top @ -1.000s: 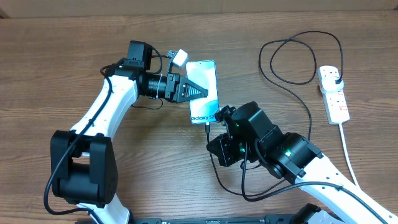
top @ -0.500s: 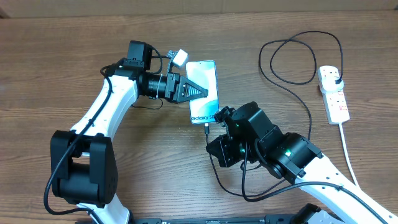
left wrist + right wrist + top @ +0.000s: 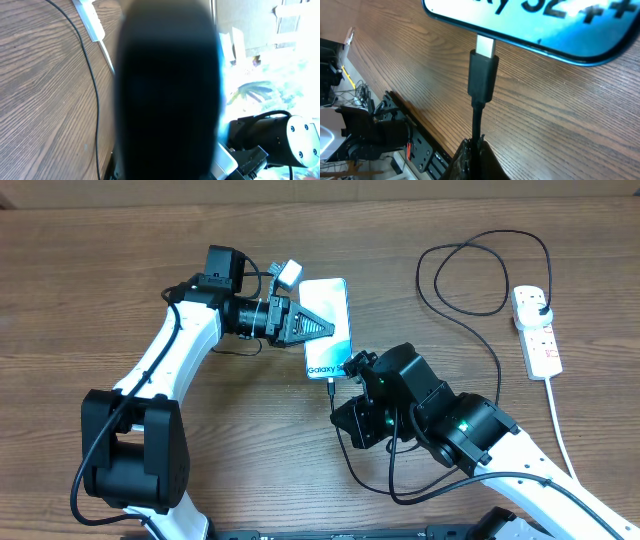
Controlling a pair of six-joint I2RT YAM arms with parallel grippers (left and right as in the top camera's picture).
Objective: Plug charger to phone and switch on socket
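charger (image 3: 482,80) tip at phone (image 3: 335,295) port, right gripper (image 3: 470,157) tight on its cable, left gripper (image 3: 318,326) jaws unclear

The left arm (image 3: 185,345) and right arm (image 3: 520,445) have white shells, black joints and thin black cables (image 3: 238,352); the left gripper (image 3: 333,327) is a black wedge; green lights (image 3: 462,426) dot the right wrist.

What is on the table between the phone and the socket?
Overhead view: between phone and socket lie only the charger cable's black loops; the table is otherwise bare.
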